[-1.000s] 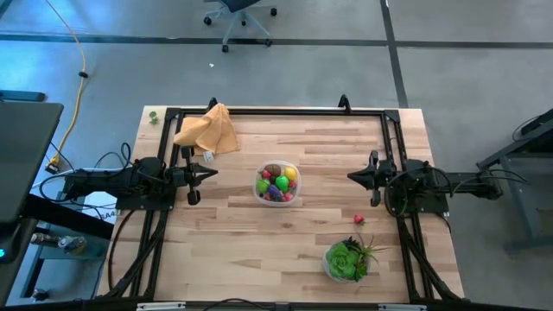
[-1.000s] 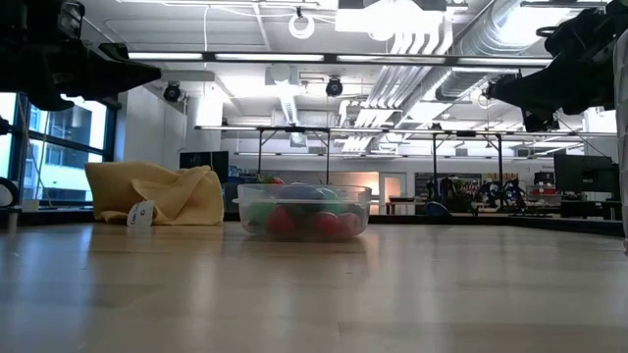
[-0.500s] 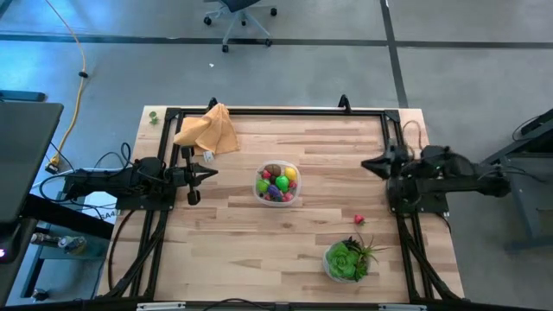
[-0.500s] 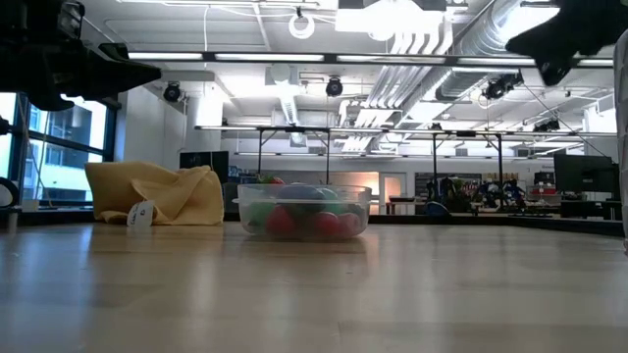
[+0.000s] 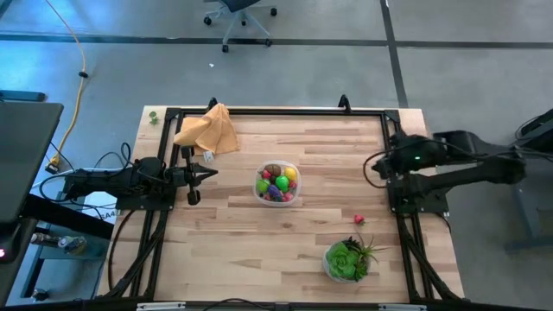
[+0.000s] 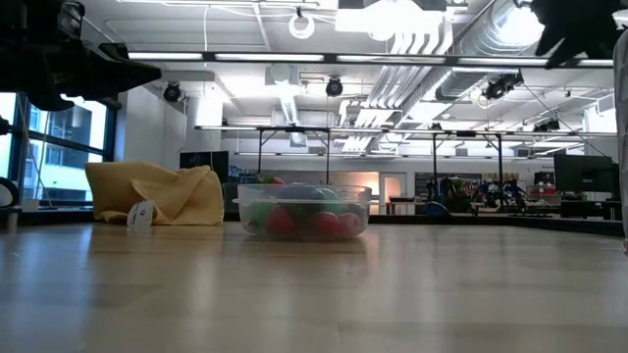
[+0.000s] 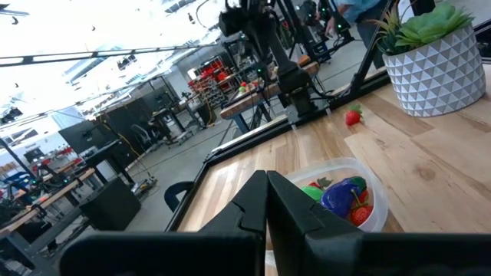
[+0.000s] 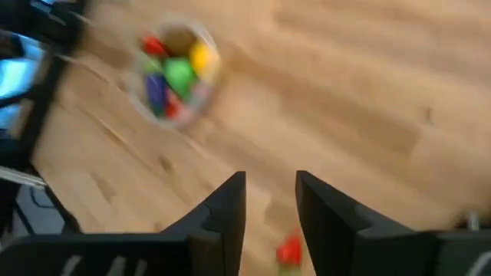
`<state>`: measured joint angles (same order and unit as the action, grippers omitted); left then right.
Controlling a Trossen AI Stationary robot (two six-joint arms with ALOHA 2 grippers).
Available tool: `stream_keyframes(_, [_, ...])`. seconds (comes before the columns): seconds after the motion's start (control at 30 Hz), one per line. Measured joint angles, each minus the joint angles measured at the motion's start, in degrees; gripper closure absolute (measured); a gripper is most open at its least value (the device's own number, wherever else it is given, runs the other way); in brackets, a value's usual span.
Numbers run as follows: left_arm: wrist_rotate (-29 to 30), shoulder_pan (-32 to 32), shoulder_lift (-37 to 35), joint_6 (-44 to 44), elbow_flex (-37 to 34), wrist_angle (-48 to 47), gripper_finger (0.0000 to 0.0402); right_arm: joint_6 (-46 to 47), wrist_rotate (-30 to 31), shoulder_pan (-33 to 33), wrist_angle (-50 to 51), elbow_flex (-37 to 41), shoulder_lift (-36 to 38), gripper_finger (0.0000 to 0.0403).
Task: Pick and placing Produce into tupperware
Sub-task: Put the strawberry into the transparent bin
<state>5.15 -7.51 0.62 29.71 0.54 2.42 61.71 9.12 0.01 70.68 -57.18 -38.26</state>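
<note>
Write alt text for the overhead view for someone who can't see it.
Seen from above, a clear tupperware filled with colourful toy produce sits mid-table, with one red berry left loose on the wood near a potted plant. The left pincer waits beside the tupperware; the right arm is at the table's right edge.

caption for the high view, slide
Tupperware full of produce, one red berry left on the table.
</note>
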Motion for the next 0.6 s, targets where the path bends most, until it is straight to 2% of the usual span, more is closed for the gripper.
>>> stream_keyframes(0.1, [0.0,0.0,0.0,0.0,0.0,0.0,0.0401,6.4,-5.7,0.0,5.0,-2.4,-4.8,0.0295])
stream_keyframes(0.23, [0.0,0.0,0.0,0.0,0.0,0.0,0.0401,9.1,-13.8,0.0,6.8,-2.9,-9.8,0.0295])
stream_keyframes(0.6, [0.0,0.0,0.0,0.0,0.0,0.0,0.0401,2.9,-16.5,0.0,5.6,-1.9,-21.1,0.0295])
